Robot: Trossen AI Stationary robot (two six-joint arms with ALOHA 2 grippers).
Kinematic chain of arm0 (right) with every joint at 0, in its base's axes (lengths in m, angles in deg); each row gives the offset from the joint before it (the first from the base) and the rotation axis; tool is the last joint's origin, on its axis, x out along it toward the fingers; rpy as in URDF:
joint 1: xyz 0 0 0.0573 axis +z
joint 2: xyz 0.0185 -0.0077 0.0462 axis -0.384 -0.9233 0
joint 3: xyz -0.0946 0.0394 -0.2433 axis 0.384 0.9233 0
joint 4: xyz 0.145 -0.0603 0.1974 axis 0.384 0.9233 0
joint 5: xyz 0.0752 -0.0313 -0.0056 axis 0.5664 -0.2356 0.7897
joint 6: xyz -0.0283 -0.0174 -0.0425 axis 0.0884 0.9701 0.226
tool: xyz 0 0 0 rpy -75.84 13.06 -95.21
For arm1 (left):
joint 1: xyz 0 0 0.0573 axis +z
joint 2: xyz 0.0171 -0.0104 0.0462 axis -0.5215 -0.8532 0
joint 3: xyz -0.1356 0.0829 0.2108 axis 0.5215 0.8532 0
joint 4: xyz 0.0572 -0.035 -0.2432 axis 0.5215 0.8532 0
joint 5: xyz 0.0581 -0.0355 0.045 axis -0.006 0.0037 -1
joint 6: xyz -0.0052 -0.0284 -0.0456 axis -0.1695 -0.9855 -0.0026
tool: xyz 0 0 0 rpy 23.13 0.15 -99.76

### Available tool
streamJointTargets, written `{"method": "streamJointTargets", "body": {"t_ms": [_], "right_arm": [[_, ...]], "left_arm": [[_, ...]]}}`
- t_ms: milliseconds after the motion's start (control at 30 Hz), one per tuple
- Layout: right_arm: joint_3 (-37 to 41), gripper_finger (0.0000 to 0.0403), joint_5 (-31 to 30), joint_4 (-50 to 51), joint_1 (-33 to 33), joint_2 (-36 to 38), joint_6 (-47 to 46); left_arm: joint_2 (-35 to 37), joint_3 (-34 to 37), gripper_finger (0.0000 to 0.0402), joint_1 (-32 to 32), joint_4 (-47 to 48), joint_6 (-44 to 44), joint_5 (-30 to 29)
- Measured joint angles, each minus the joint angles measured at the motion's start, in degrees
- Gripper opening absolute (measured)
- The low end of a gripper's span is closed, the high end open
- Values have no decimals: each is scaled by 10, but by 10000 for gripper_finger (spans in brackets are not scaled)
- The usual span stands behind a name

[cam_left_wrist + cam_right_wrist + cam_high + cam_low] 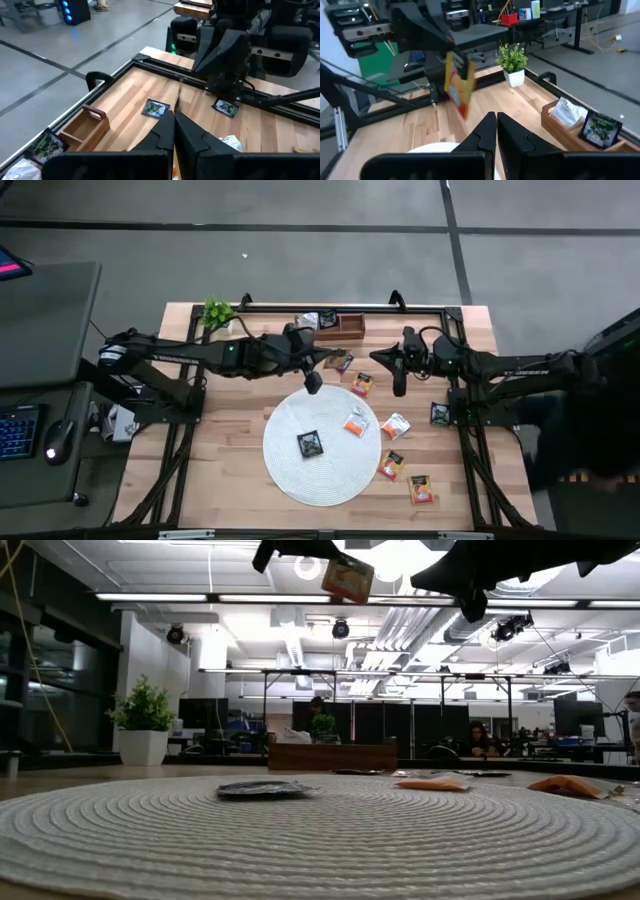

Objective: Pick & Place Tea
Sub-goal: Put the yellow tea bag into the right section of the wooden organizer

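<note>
My left gripper is shut on a red-orange and yellow tea sachet, held in the air over the far edge of the round white mat. The low view shows the sachet high above the mat. My right gripper hovers shut and empty to the right of it. A black sachet and an orange one lie flat on the mat. Other sachets lie on the table around it. The wooden tray stands at the far edge. My left gripper pinches the sachet's upper edge between its two fingers, coming from the table's left and slanting slightly down. The sachet hangs below the fingers, a little tilted, lifted clear of mat and table.
A small potted plant stands at the far left corner. A black frame rail runs along the far edge behind the tray. Loose sachets lie on the wood right of the mat, one black one by the right arm's base.
</note>
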Motion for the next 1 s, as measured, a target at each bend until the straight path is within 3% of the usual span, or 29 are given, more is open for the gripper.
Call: {"method": "streamJointTargets", "body": {"t_ms": [300,700,1000], "right_arm": [[-1,32,49,-4,0,0,24],[-2,215,71,-109,-26,-4,-37],[-2,232,119,-196,-27,-71,-67]], "left_arm": [[-2,0,0,10,-32,13,35],[-1,0,0,9,-35,15,52],[-1,0,0,9,-62,30,86]]}}
